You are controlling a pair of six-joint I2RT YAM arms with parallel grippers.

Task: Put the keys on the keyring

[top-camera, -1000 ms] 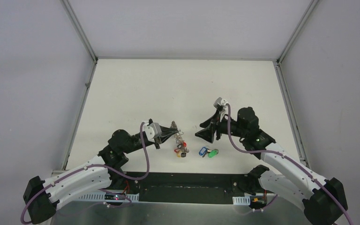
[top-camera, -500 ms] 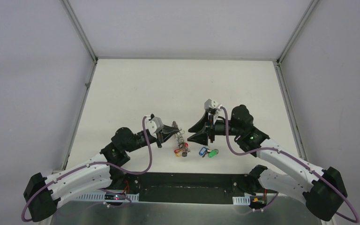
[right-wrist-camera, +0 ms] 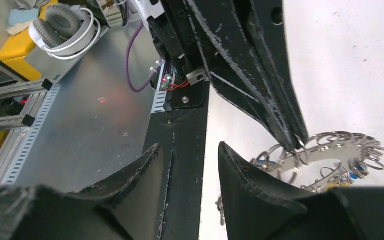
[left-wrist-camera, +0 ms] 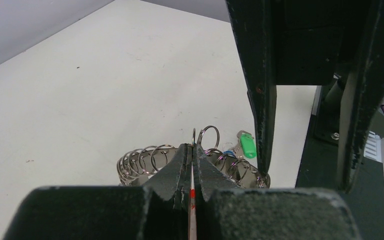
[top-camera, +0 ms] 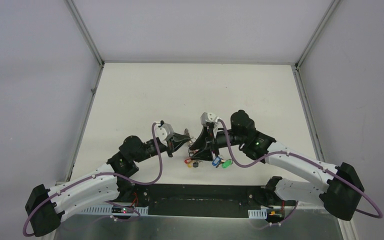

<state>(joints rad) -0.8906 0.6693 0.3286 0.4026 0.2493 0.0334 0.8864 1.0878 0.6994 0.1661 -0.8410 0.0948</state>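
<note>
Silvery keyring (left-wrist-camera: 139, 162): a coil-like metal loop strung with many small split rings. It hangs above the white table (top-camera: 180, 95) towards its near edge, between the two grippers in the top view.
Left gripper (left-wrist-camera: 192, 152): jaws pressed together, pinching the keyring's coil at their tips. One small split ring stands up just past them.
Right gripper (right-wrist-camera: 189, 150): jaws apart with nothing between them. It points nearly level at the keyring from the opposite side, facing the left gripper.
Right fingers (left-wrist-camera: 260, 90): in the left wrist view one comes down just beside the keyring's far rim. The other stands clear of it, towards the dark strip. Whether the nearer one touches the metal cannot be told.
Blue-tagged key (top-camera: 216, 161): flat on the table just right of the keyring, not on it, under the right arm's wrist in the top view.
Green-tagged key (top-camera: 226, 163): right beside the blue one, the two tags close enough to look like they touch. The left wrist view also shows it beyond the coil.
Coloured tags (top-camera: 190, 161): red and yellow ones on small keys bunched at the keyring's near side.
Black strip (top-camera: 200, 197): runs along the table's near edge between the arm bases. The two loose keys lie just short of it.
Arms: both reach inward and meet over the keyring near the middle of the table's front.
Headphones (right-wrist-camera: 62, 25): grey, resting off the table on a yellow box, seen only in the right wrist view.
</note>
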